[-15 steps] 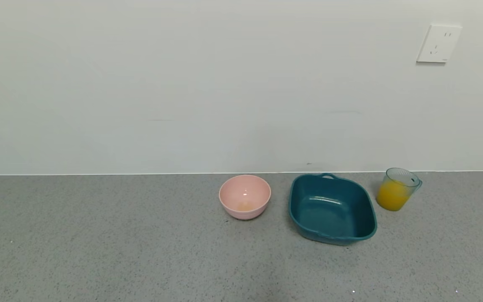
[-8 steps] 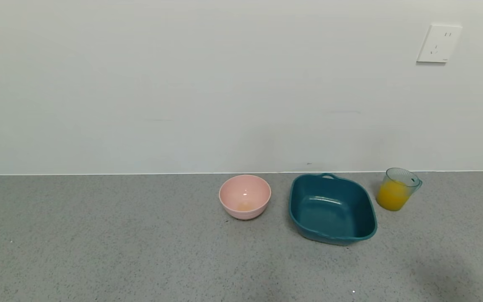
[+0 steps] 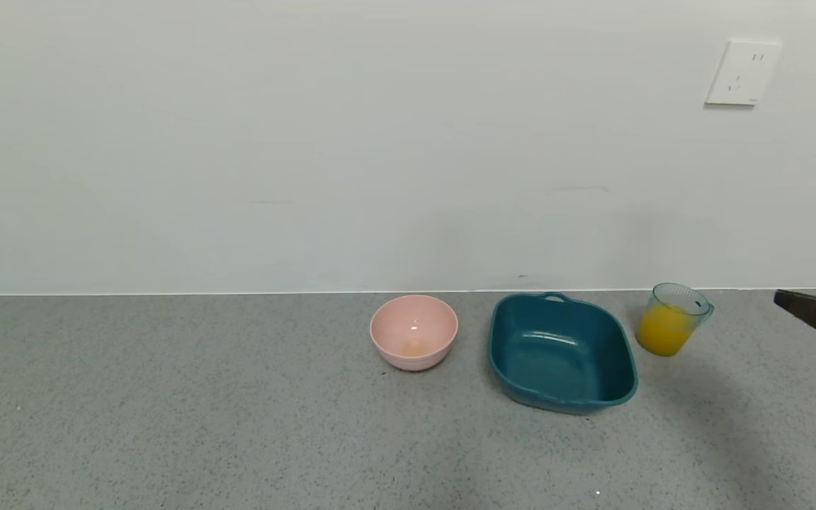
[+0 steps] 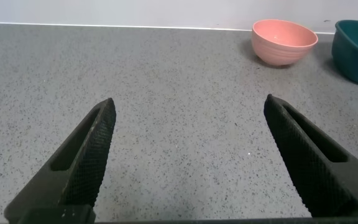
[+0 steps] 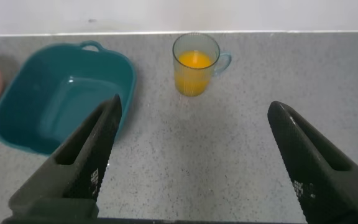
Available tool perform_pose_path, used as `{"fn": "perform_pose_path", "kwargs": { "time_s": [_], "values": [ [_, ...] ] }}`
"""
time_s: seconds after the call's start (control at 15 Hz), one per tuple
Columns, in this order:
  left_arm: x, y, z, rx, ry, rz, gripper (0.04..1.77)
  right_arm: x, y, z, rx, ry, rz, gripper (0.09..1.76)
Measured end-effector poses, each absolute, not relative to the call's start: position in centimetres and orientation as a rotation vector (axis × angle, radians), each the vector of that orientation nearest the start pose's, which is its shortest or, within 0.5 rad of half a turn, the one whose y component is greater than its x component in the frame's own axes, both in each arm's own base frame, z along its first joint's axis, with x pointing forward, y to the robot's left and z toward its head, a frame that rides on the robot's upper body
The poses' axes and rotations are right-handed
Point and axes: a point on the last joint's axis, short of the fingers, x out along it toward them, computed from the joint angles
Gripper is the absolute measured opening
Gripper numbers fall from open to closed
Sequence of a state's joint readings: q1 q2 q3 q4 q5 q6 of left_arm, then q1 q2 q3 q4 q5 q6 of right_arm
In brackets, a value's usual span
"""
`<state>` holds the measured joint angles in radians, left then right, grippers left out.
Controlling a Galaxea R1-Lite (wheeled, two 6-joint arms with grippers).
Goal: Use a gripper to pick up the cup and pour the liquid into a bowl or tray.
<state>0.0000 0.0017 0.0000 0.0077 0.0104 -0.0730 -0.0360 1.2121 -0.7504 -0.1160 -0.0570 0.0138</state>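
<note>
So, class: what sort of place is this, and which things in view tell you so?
Probably a kitchen-style worktop: a speckled grey stone-look counter meets a plain pale wall with a white wall socket. On it stand a round pink plastic bowl, a dark teal rounded-square plastic basin and a translucent cup of orange liquid.

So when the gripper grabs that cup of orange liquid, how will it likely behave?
The cup is over half full of liquid, so probably bottom-heavy yet quick to slosh if tilted. Its smooth, tapered plastic wall may slip in the right gripper. It looks rigid enough, though thin.
</note>
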Motion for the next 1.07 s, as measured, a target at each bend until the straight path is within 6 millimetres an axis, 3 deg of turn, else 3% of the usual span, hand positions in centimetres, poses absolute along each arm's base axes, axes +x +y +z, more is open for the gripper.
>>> {"fn": "perform_pose_path", "kwargs": {
  "time_s": [0.4,1.07],
  "values": [
    [-2.3,0.0,7.5,-0.073,0.009,0.01,1.72,25.3,-1.2,17.3,0.029,0.515,-0.155,1.71],
    [-2.3,0.0,7.5,-0.073,0.009,0.011,1.72,31.6,-1.4,7.1,0.095,0.574,-0.261,1.71]
  ]
}}
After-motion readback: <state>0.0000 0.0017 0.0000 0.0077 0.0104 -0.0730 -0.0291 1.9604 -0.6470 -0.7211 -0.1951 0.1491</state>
